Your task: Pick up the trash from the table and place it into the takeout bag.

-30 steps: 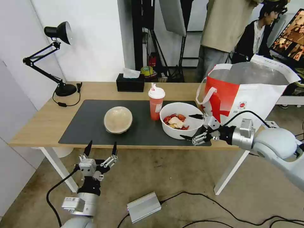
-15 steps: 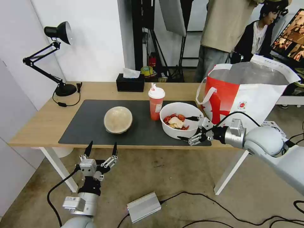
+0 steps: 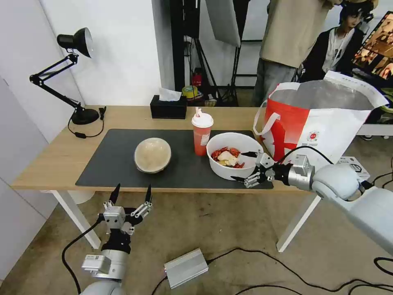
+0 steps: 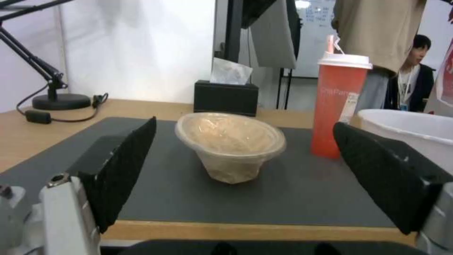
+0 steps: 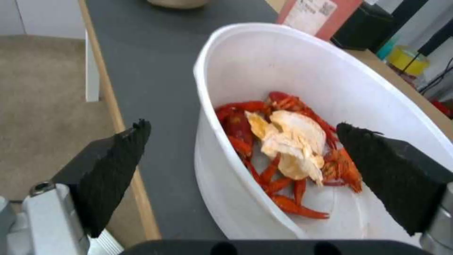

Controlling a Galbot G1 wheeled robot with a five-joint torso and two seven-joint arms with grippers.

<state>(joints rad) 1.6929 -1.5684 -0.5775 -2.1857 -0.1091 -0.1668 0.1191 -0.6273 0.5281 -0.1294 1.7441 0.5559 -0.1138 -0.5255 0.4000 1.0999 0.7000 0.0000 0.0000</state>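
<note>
Left gripper [image 3: 130, 196] parked below the table's [image 3: 49, 164] near edge, at 7 o'clock, fingers spread, empty. Right gripper [image 3: 244, 166] has crept in from 3 o'clock over the last second; one finger now sits over the white bowl's [image 3: 229, 170] rim, the other outside the wall, wide open, nothing held yet. Reads as pre-grasp on the rim. Bowl is round, upright, mouth up, no long axis. Red cup [image 3: 202, 132] stands vertical at the bowl's 10 o'clock, beige bowl [image 3: 152, 154] at 9. Takeout bag [image 3: 323, 119] open-topped at 2 o'clock.

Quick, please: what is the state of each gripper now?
Left gripper: open, holding nothing, below the table edge.
Right gripper: open, straddling the white bowl rim, not gripping.
</note>
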